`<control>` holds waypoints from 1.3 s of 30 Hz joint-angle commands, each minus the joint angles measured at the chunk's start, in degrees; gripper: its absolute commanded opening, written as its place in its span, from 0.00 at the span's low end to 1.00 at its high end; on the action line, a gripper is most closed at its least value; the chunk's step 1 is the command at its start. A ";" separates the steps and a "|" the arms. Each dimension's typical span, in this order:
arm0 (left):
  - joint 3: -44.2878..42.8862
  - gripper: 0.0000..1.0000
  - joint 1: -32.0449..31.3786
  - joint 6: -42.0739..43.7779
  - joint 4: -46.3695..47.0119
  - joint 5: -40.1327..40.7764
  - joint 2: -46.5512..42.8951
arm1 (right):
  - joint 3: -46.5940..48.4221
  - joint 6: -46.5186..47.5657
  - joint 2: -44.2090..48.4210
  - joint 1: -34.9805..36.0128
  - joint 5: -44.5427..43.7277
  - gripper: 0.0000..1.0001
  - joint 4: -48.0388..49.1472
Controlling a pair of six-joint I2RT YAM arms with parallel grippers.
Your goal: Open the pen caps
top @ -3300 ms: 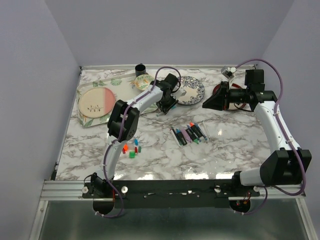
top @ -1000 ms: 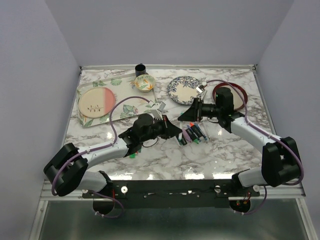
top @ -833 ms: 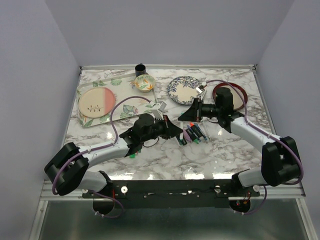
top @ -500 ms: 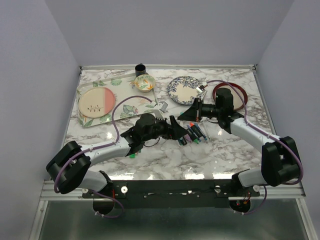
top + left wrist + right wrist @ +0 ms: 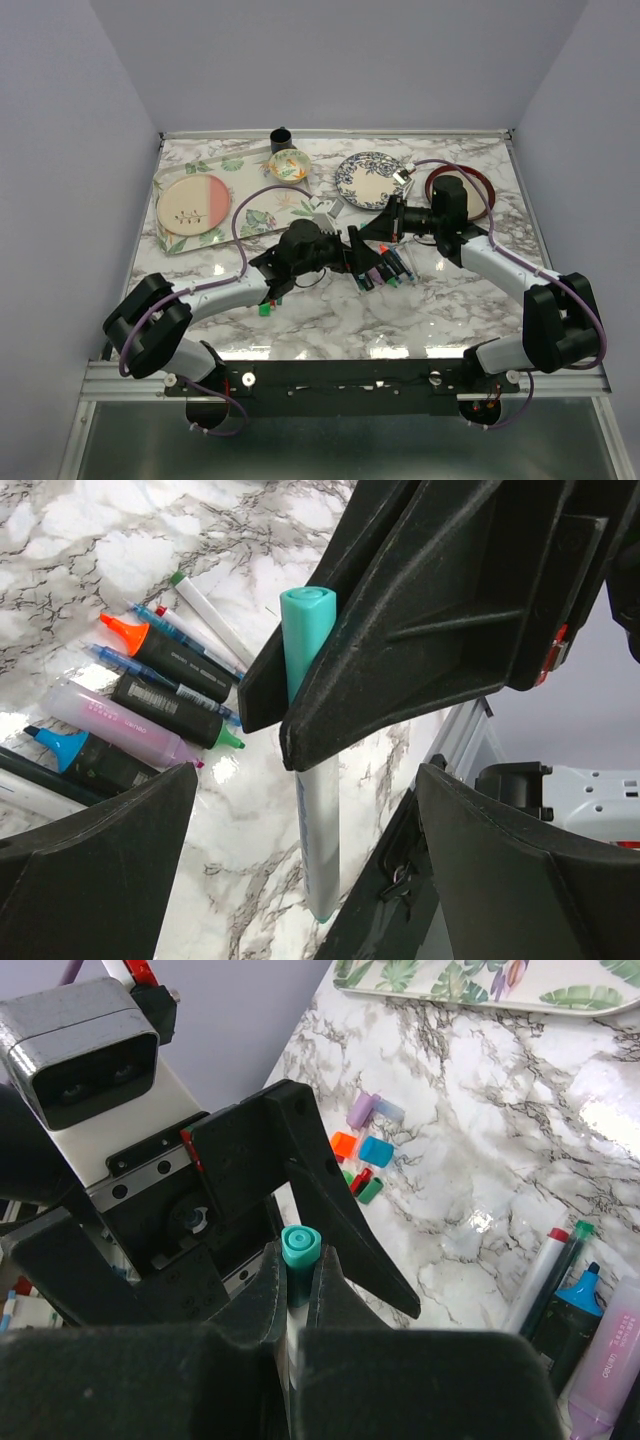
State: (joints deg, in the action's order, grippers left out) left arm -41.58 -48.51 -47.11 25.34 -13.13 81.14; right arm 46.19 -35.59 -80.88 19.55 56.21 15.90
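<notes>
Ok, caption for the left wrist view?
Right tool clamps a teal-capped white plastic pen, framed by the open left tool.

Left tool (image 5: pixel 354 257) and right tool (image 5: pixel 366 236) tip to tip beside the pens (image 5: pixel 388 268), green cap (image 5: pixel 264 310) apart.

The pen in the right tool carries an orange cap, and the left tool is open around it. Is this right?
No. The cap is teal, not orange; the left wrist view shows it. The rest stands: the right tool holds the pen, and the left tool is open around it.
</notes>
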 commanded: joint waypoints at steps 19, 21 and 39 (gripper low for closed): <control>-0.08 0.00 -0.35 -0.44 0.85 -1.02 1.91 | 0.12 1.05 0.99 0.31 0.75 0.22 0.80; 0.01 0.00 -0.27 -0.61 1.11 -1.46 2.09 | 0.30 0.97 1.08 0.31 0.84 0.33 0.80; -0.43 0.00 -1.59 -1.93 3.84 -4.01 4.73 | -0.05 -0.18 1.16 -0.48 1.19 0.17 3.08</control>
State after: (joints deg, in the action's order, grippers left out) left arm -41.87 -49.17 -48.90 28.99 -15.25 84.55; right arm 46.09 -35.18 -80.79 18.90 56.10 16.21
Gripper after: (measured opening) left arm 0.163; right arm 0.306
